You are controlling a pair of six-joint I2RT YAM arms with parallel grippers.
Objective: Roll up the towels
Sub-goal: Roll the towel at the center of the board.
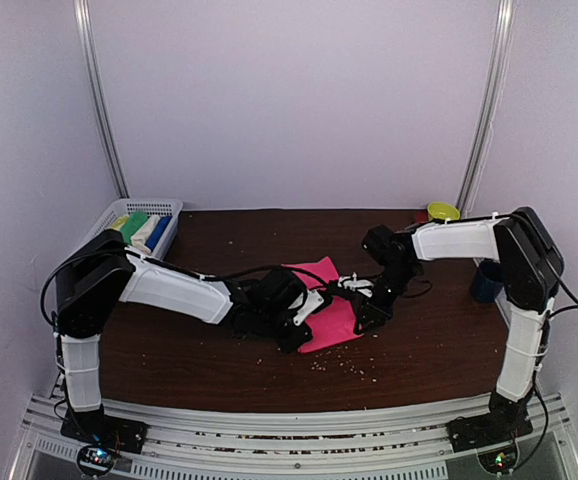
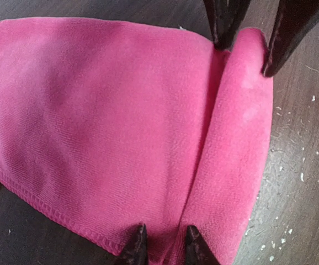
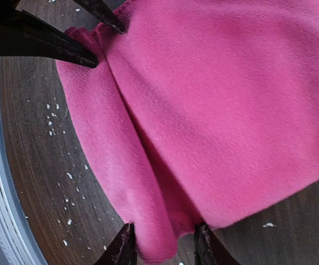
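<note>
A hot pink towel [image 1: 321, 272] lies in the middle of the dark wooden table, its near edge turned over into a low roll [image 2: 242, 143]. My left gripper [image 1: 302, 318] holds one end of that roll; in the left wrist view [image 2: 166, 245] its tips pinch the fold. My right gripper [image 1: 365, 303] holds the other end; in the right wrist view [image 3: 164, 248] the roll [image 3: 115, 160] sits between its fingers. Each wrist view shows the other gripper's fingers [image 2: 226, 25] at the far end. Green, cream and blue rolled towels [image 1: 141, 230] sit in the basket.
A white mesh basket [image 1: 165, 207] stands at the back left. A yellow-green lid [image 1: 443, 211] and a dark blue cup [image 1: 486, 282] are at the right side. Pale crumbs [image 1: 344, 368] dot the table [image 1: 169, 350] near the front edge.
</note>
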